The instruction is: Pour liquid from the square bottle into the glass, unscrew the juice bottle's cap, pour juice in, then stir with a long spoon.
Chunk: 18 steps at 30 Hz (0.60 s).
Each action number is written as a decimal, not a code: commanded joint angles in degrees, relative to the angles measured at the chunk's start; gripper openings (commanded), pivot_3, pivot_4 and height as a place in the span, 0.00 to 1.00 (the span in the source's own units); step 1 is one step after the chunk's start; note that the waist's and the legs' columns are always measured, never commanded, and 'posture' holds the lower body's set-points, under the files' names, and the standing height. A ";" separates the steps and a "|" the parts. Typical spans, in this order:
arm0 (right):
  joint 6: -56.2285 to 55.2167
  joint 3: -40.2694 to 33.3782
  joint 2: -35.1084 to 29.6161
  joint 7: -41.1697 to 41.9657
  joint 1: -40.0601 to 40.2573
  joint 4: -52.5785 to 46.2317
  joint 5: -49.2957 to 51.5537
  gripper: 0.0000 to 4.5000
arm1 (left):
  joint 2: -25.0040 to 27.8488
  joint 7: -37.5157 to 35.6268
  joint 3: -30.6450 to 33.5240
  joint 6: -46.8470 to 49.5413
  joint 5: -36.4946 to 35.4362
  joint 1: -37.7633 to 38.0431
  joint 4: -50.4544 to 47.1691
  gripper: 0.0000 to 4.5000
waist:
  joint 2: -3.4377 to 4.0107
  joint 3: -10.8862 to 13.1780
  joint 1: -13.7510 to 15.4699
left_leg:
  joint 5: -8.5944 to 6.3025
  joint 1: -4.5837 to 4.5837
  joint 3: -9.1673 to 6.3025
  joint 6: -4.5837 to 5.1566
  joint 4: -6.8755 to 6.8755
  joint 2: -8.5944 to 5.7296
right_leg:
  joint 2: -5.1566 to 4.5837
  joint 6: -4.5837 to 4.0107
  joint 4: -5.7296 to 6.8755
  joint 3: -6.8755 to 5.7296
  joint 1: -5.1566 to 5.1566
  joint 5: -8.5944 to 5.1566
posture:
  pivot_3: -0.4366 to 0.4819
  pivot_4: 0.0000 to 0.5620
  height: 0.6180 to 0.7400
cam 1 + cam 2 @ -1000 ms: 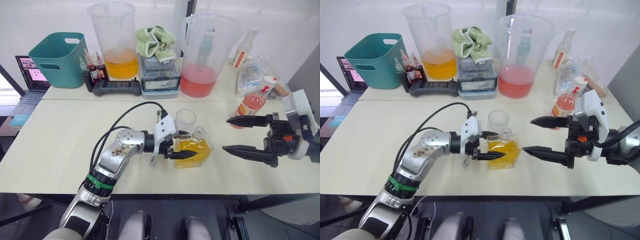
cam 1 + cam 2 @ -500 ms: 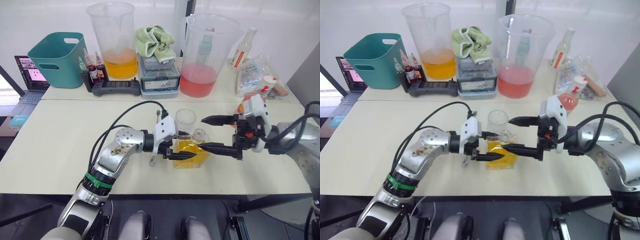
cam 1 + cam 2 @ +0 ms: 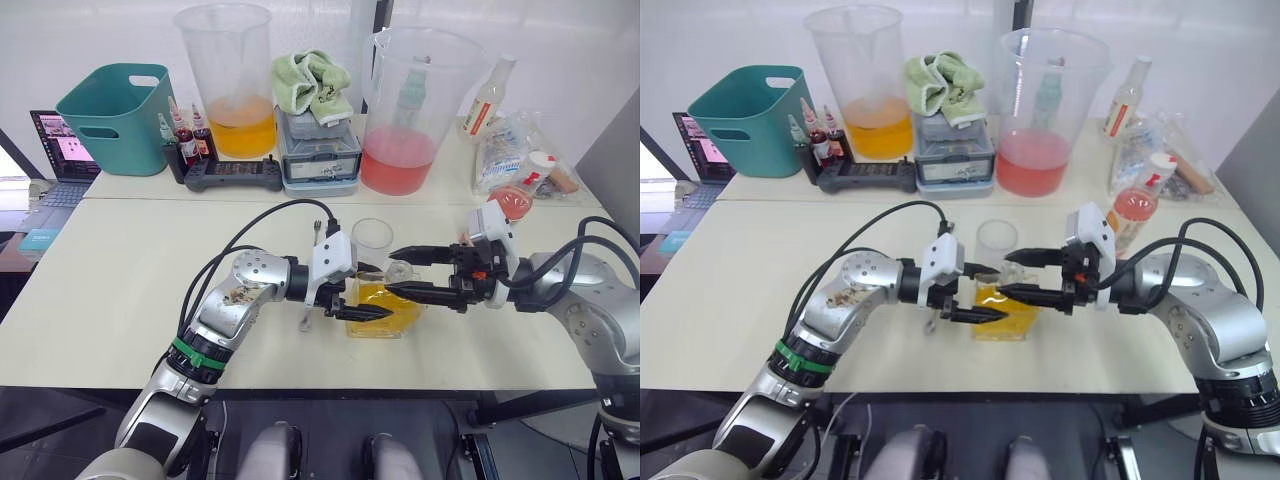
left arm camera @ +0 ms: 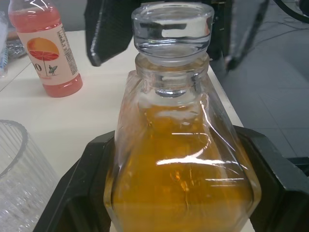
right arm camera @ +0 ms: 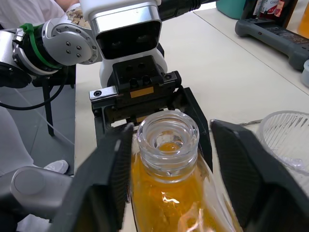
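One square bottle [image 3: 385,300] stands mid-table, the left gripper [image 3: 362,292] clamped on its body; the right gripper [image 3: 397,272] has jaws apart around its stopper [image 5: 167,137]; one glass [image 3: 371,241] sits just behind; one juice bottle [image 3: 1128,214] stands near the right; two big beakers [image 3: 228,80] rise on a cream table [image 3: 120,270] against a white wall.

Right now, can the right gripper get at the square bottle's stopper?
Probably yes: the right gripper is open astride the stopper, nothing between them, while the left gripper holds the square bottle by its body.
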 commanded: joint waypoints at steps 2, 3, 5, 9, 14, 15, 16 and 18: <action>-1.87 -1.20 0.94 0.93 -0.61 -0.51 0.09 0.24 | -0.54 -1.05 -0.86 -0.33 -0.72 -0.45 -1.65 0.62 | 0.00 0.00 -0.01 | 0.00 0.00 0.00 0.00 0.00 0.00 | 0.00 0.00 0.00 0.00 0.00 0.00 | 0.48 0.27 0.97; -1.96 -1.28 1.17 1.03 -0.56 -0.50 0.15 0.24 | -0.55 -0.96 -0.94 -0.19 -0.67 -0.39 -1.77 0.62 | 0.00 0.00 -0.03 | 0.00 0.00 0.00 0.00 0.00 0.00 | 0.00 0.00 0.00 0.00 0.00 0.00 | 0.48 0.27 0.97; -2.19 -1.40 1.44 1.27 -0.46 -0.53 0.11 0.24 | -0.55 -0.86 -1.07 0.22 -0.69 -0.25 -2.06 0.62 | 0.00 0.00 -0.05 | 0.00 0.00 0.00 0.00 0.00 0.00 | 0.00 0.00 0.00 0.00 0.00 0.00 | 0.48 0.27 0.97; -2.80 -2.06 2.11 1.53 -0.62 -0.65 0.59 0.24 | 0.13 -0.69 -1.84 3.01 -0.58 0.08 -2.87 0.62 | 0.00 0.00 -0.06 | 0.00 0.00 0.00 0.00 0.00 0.00 | 0.00 0.00 0.00 -0.01 0.00 0.00 | 0.48 0.27 0.97; 0.75 -3.80 1.95 0.60 -1.77 -1.48 4.00 0.24 | 0.81 -0.85 -2.61 5.58 -0.71 0.50 -4.23 0.62 | 0.00 0.00 -0.13 | 0.00 0.00 0.00 0.00 0.00 0.00 | 0.00 0.00 0.03 -0.01 -0.01 0.00 | 0.48 0.27 0.97; 1.62 -4.27 2.04 0.40 -2.10 -1.66 5.16 0.24 | 0.86 -0.85 -2.65 5.77 -0.65 0.49 -4.31 0.62 | 0.00 0.00 -0.13 | 0.00 0.00 0.00 0.00 0.00 0.01 | 0.01 0.00 0.03 -0.01 -0.01 0.00 | 0.48 0.27 0.97; 2.82 -5.01 2.01 0.00 -2.66 -2.03 6.72 0.24 | 0.86 -0.84 -2.67 5.83 -0.57 0.47 -4.30 0.62 | 0.01 0.00 -0.13 | 0.00 0.00 0.00 0.00 0.00 0.01 | 0.01 0.00 0.03 -0.01 -0.01 0.00 | 0.48 0.27 0.97; 4.09 -5.84 1.64 -0.45 -3.33 -2.66 8.09 0.24 | 0.88 -0.84 -2.71 5.75 -0.46 0.41 -4.20 0.62 | 0.00 0.00 -0.11 | 0.00 0.00 0.00 0.00 -0.01 0.01 | 0.00 0.00 0.02 0.00 -0.01 0.00 | 0.48 0.27 0.97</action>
